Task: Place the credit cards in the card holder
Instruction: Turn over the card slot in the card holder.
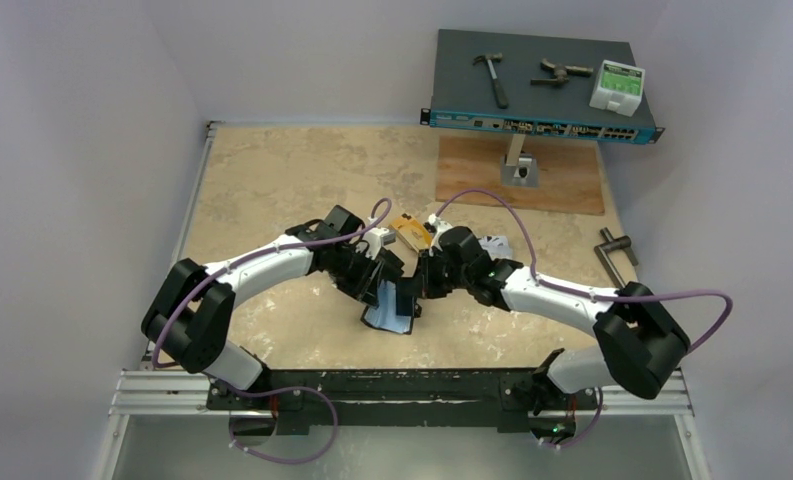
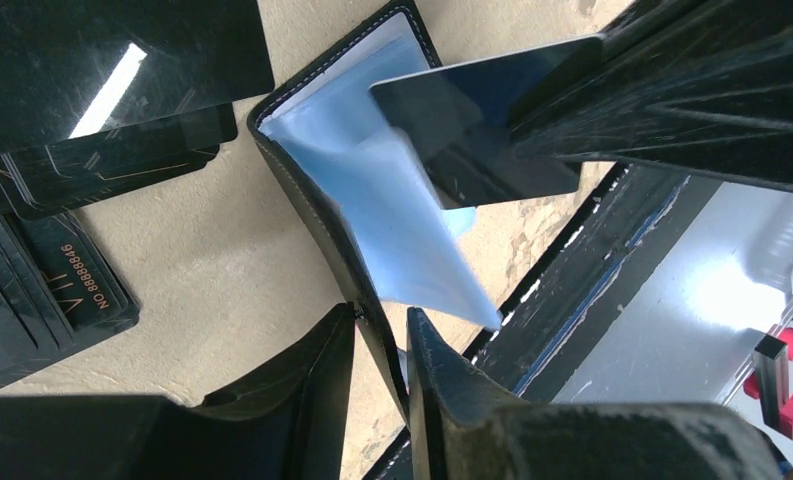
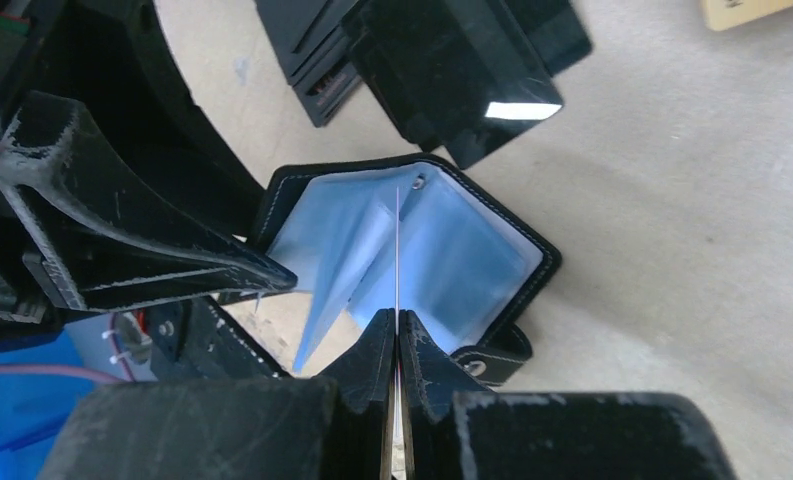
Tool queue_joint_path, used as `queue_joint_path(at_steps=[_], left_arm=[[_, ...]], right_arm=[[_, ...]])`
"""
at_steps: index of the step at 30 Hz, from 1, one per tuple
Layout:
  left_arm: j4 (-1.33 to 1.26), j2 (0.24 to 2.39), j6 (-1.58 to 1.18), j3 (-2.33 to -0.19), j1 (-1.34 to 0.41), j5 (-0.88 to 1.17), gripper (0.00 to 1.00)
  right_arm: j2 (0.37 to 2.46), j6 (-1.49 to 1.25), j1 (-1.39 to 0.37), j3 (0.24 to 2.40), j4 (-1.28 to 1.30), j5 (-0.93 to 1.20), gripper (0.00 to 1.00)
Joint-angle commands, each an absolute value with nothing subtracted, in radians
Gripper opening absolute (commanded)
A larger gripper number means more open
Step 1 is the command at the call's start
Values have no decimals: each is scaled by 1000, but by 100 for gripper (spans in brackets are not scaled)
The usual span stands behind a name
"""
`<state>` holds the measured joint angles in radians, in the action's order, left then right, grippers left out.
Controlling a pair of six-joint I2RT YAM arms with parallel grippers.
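Note:
The card holder (image 1: 390,305) lies open near the table's front middle, with black covers and bluish clear sleeves (image 2: 392,200) fanned up. My left gripper (image 2: 382,320) is slightly open at the edge of its black cover. My right gripper (image 3: 398,318) is shut on a card, seen edge-on as a thin white line (image 3: 398,250) that reaches in among the sleeves. That card looks dark in the left wrist view (image 2: 472,120). I cannot tell whether it is inside a sleeve. An orange card (image 1: 410,230) and a silver-white card (image 1: 494,245) lie behind the grippers.
Several dark-looking cards (image 2: 52,290) lie on the table beside the holder. A wooden board (image 1: 520,175) with a metal stand sits at the back right. A network switch (image 1: 542,95) behind it carries a hammer and other tools. A metal handle (image 1: 617,250) lies at the right edge.

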<state>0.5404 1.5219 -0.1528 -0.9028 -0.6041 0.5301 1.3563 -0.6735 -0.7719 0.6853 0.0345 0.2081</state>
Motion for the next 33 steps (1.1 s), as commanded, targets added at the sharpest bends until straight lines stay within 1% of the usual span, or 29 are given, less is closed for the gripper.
queue_joint_path(at_steps=[1,4,7,8,21,30,33], left_arm=[[532,1499,-158,-900,-587,579,28],[525,1502,-167,-900,-557,613,32],[520,1501,-156,-898,-527,665,40],[521,1503,-149,-899,-520,682,41],[511,1519,-196,-941,-513,720,41],[518,1542,-190,-966,-529,690,41],[527,1563,-182,-976,-544,664,39]], right_arm=[[1396,-698,-773,672,-123,324,0],[1413,-700,-775,667,-151,355,0],[1430,-717,-774,654,-189,381,0],[1433,-723,-775,650,-202,386,0],[1429,-711,-774,661,-188,392,0],[1431,-705,-775,656,-182,387,0],[1430,-703,-776,658,-181,386,0]])
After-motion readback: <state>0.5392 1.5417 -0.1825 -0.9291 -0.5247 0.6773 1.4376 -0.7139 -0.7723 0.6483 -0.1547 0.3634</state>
